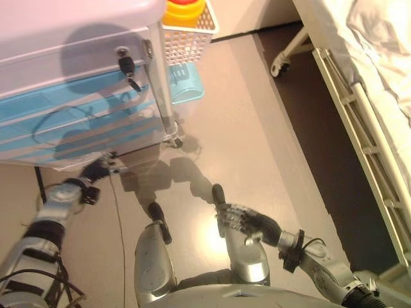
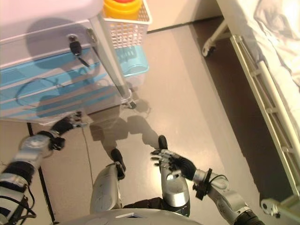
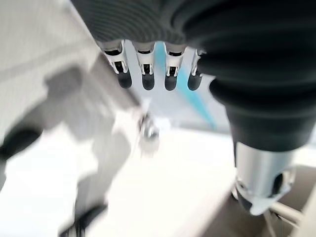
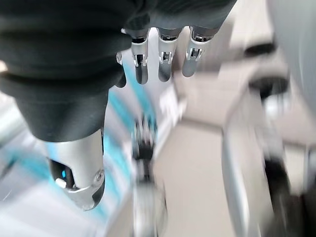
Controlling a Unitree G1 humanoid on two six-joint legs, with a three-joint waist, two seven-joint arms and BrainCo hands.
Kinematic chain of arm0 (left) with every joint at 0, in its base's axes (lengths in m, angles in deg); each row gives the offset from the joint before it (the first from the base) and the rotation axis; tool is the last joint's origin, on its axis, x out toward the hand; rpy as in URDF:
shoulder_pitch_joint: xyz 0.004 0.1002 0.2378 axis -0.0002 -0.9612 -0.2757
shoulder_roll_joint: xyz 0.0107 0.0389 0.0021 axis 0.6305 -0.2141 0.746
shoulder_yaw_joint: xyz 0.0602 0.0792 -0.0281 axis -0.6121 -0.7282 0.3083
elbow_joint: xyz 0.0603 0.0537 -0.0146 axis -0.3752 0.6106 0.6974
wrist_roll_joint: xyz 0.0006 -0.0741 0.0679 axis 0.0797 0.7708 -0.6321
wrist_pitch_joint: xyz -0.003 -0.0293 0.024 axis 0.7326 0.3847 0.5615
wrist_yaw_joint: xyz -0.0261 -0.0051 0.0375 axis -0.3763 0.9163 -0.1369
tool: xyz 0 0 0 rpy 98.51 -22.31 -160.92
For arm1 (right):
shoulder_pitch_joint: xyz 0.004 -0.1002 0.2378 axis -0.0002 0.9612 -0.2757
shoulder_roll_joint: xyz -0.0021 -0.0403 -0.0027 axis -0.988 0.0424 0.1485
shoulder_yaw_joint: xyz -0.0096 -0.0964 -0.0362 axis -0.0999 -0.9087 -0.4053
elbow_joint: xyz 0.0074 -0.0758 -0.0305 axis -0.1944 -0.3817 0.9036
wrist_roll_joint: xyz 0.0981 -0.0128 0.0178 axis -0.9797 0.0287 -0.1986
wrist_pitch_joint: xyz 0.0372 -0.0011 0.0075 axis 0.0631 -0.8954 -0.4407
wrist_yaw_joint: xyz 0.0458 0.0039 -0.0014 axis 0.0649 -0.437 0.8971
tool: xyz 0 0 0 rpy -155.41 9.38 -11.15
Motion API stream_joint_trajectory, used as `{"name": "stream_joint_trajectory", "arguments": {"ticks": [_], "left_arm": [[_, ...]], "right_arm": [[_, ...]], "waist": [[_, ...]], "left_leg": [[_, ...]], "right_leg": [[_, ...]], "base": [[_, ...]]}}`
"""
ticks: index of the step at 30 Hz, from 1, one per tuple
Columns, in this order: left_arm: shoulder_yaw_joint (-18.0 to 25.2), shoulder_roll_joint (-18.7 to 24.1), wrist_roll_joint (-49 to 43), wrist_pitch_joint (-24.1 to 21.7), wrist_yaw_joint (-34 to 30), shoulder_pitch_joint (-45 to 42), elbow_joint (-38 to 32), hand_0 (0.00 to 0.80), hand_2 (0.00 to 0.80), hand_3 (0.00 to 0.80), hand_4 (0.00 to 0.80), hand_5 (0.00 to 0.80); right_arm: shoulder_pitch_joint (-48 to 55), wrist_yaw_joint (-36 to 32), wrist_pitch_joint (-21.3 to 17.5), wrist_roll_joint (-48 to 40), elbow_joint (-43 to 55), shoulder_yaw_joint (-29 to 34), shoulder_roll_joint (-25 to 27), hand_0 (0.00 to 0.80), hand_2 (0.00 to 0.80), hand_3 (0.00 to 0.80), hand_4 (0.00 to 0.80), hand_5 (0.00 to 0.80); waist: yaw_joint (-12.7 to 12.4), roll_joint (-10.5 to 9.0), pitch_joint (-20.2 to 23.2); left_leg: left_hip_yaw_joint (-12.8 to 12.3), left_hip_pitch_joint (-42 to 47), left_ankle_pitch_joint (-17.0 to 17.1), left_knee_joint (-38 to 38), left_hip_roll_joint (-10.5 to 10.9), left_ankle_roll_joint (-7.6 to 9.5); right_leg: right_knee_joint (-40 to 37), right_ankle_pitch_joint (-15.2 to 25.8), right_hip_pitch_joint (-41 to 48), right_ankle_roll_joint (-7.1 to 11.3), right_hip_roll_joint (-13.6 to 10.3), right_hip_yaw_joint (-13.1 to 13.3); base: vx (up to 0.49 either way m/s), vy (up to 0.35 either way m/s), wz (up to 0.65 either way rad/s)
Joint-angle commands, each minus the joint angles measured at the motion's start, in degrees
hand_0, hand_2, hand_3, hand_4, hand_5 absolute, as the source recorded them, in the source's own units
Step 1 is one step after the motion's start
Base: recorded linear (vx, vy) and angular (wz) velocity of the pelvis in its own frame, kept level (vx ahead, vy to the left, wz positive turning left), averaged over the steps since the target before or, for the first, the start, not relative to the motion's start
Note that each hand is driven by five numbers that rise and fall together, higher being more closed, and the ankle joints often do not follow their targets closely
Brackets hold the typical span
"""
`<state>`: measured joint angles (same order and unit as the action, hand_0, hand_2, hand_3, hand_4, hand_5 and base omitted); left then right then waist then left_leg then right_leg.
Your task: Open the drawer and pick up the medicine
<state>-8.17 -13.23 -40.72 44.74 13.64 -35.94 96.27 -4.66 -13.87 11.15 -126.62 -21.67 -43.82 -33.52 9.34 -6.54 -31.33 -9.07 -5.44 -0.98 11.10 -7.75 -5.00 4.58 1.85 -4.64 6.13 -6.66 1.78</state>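
We view the scene from the head camera. Along the right runs a white-framed bed with rumpled white bedding [image 1: 379, 45], set on a castor and well apart from the cabinet. At upper left stands the pale grey drawer cabinet with light blue drawer fronts [image 1: 70, 122]; its drawers appear closed, and a small dark key [image 1: 126, 65] hangs in a lock near its upper right corner. Beside the cabinet's right edge hangs a white perforated plastic basket [image 1: 189, 35] containing a yellow round container [image 1: 185, 9], with a light blue plastic tray [image 1: 187, 86] lower down behind the cabinet's metal post. We see no medicine in any view; neither hand carries anything.

The left hand [image 1: 97, 169] reaches up to the cabinet's lower front edge, and its own wrist view shows the fingers [image 3: 148, 79] straight in a row, spread slightly, with nothing between them and the thumb. The right hand [image 2: 171, 160] hangs low over our own right leg, well apart from the cabinet, its fingers relaxed and loosely extended, likewise empty
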Motion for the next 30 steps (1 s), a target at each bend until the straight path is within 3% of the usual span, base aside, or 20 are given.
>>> {"name": "stream_joint_trajectory", "arguments": {"ticks": [1, 6, 11, 21, 30], "left_arm": [[-0.76, -4.2, 2.78, 0.56, -3.59, -5.5, -2.39, 0.0, 0.0, 0.0, 0.0, 0.0], [-2.34, -13.08, 3.94, 2.7, -4.79, -10.91, -3.52, 0.0, 0.0, 0.0, 0.0, 0.0], [-1.85, -19.65, 6.34, 4.02, -6.35, -15.27, -1.19, 0.0, 0.0, 0.0, 0.0, 0.0], [-1.16, -25.62, 10.0, 4.72, -10.69, -17.13, 6.2, 0.0, 0.0, 0.0, 0.0, 0.0], [-3.16, -28.57, 5.85, 3.66, -12.83, -15.39, 16.69, 0.0, 0.0, 0.0, 0.0, 0.0]], "right_arm": [[1.36, 6.8, 3.41, 2.93, -1.01, 0.92, -0.69, 0.0, 0.0, 0.0, 0.0, 0.0], [-0.11, 9.46, 6.95, 6.32, -12.08, 1.6, -5.82, 0.0, 0.0, 0.0, 0.0, 0.0], [-1.22, 9.01, 8.28, 9.81, -23.78, 3.86, -9.81, 0.0, 0.0, 0.0, 0.0, 0.0], [-2.87, 7.67, 6.37, 8.43, -37.53, 5.13, -16.49, 0.0, 0.0, 0.0, 0.0, 0.0], [-4.68, 6.48, 6.3, 7.08, -47.72, 5.84, -20.38, 0.0, 0.0, 0.0, 0.0, 0.0]], "waist": [[-2.58, 2.12, 8.11], [-4.01, 4.11, 13.05], [-6.1, 5.56, 17.38], [-9.17, 6.53, 22.4], [-9.73, 6.89, 25.86]], "left_leg": [[1.29, 2.46, -1.68, -0.88, 1.48, 2.28], [2.51, 5.17, 1.43, -5.85, 0.64, 1.21], [3.8, 7.07, 3.07, -8.29, 0.31, 0.11], [6.58, 8.76, 3.87, -12.82, 1.81, -0.09], [5.66, 10.82, 3.52, -15.11, 2.89, 0.82]], "right_leg": [[0.92, 2.41, -2.46, 0.48, -1.65, -0.44], [-0.08, 1.04, 0.46, -1.37, -0.51, -3.82], [-1.94, 0.31, 4.02, -2.11, -0.32, -7.13], [-3.85, -0.79, 7.87, -1.53, -0.94, -10.41], [-6.2, -0.41, 10.56, -0.88, -0.81, -11.56]], "base": [[0.059, -0.094, 0.39], [0.051, -0.091, 0.32], [0.076, -0.024, 0.21], [0.002, 0.018, 0.18], [0.004, 0.022, 0.05]]}}
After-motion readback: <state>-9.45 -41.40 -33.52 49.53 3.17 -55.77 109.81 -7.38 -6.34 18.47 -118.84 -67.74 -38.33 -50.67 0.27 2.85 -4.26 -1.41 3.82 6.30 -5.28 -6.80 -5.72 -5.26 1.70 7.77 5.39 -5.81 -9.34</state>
